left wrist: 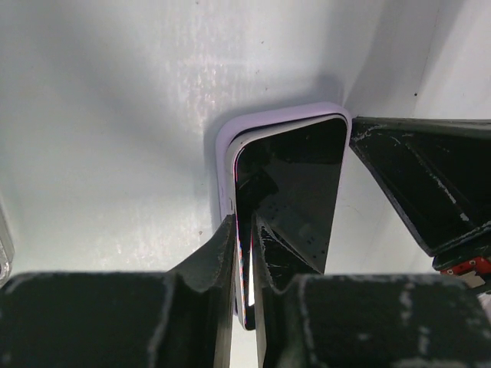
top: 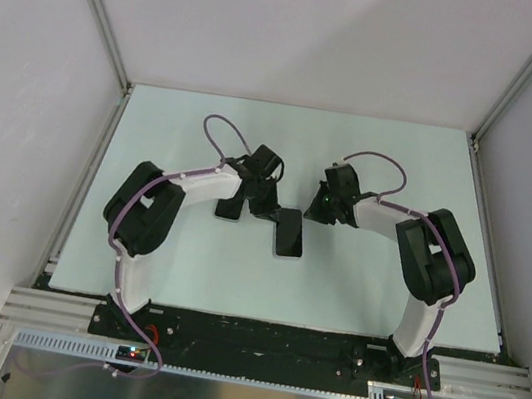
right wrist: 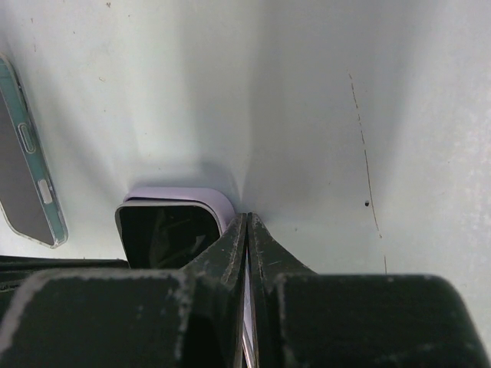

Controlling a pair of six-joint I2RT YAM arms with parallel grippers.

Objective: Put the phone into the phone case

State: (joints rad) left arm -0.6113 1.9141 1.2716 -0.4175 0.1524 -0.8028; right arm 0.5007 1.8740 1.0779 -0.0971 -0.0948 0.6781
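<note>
On the pale green desk point(top: 374, 156), just ahead of the two arm bases, the black glass-fronted phone point(top: 290, 235) lay screen up near the middle, inside the lilac soft-walled phone case point(left wrist: 261, 121). Its long axis ran near to far with only a slight slant, the far short end pointing toward both hands. The left hand point(left wrist: 244, 230) was narrowed to a pinch on the phone's left long edge, where the case wall looked not quite seated. The right hand point(right wrist: 247, 224) was fully closed and empty, its tips at a corner of the case; whether they touched it could not be told. The step would go best with the right hand bracing that corner while the left eased the edge straight down, so that the case did not skid. A teal-rimmed flat slab point(right wrist: 27, 169) lay apart to the left.
</note>
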